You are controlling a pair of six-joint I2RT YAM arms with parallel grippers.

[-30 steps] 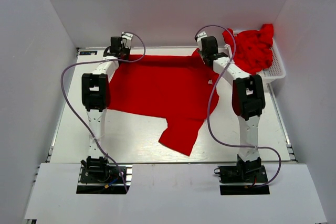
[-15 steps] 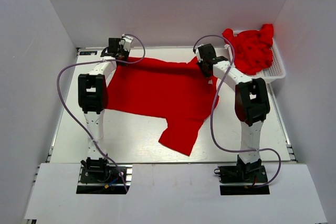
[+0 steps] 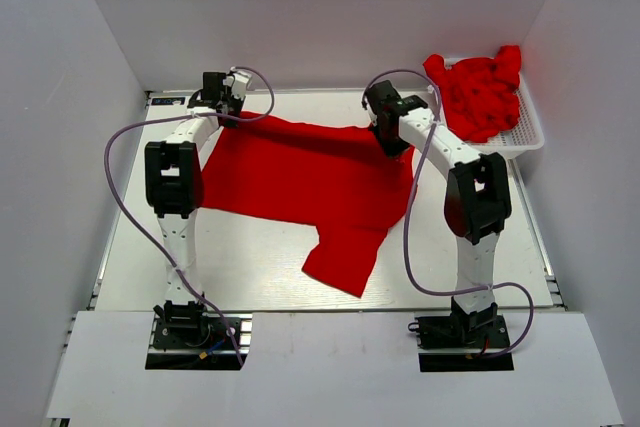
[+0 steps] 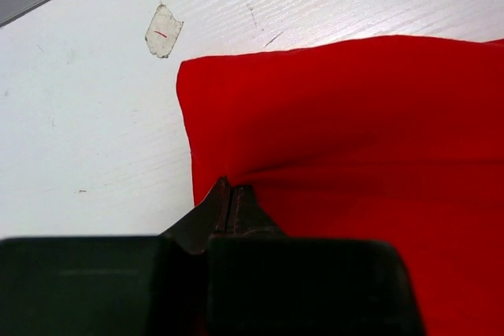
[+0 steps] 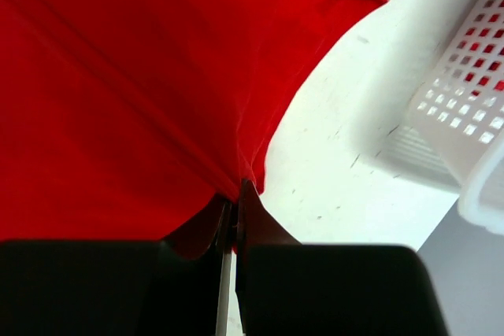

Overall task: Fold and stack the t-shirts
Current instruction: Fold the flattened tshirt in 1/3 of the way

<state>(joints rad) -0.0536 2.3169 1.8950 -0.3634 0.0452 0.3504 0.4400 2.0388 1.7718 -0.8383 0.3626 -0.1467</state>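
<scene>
A red t-shirt (image 3: 300,172) lies spread on the white table, one sleeve pointing to the near side. My left gripper (image 3: 222,107) is shut on its far left corner; the left wrist view shows the pinched cloth (image 4: 339,139) at the fingertips (image 4: 233,194). My right gripper (image 3: 388,135) is shut on the far right edge, with the cloth (image 5: 142,84) drawn taut into the closed fingertips (image 5: 242,193). More red t-shirts (image 3: 480,92) are heaped in the basket at the far right.
A white slotted plastic basket (image 3: 525,135) stands at the far right corner and shows in the right wrist view (image 5: 465,116). A small scrap of tape (image 4: 163,30) is stuck on the table near the left gripper. Grey walls enclose the table.
The right gripper has moved toward the near side with the far edge of the shirt. The shirt's far right corner now lies flatter.
</scene>
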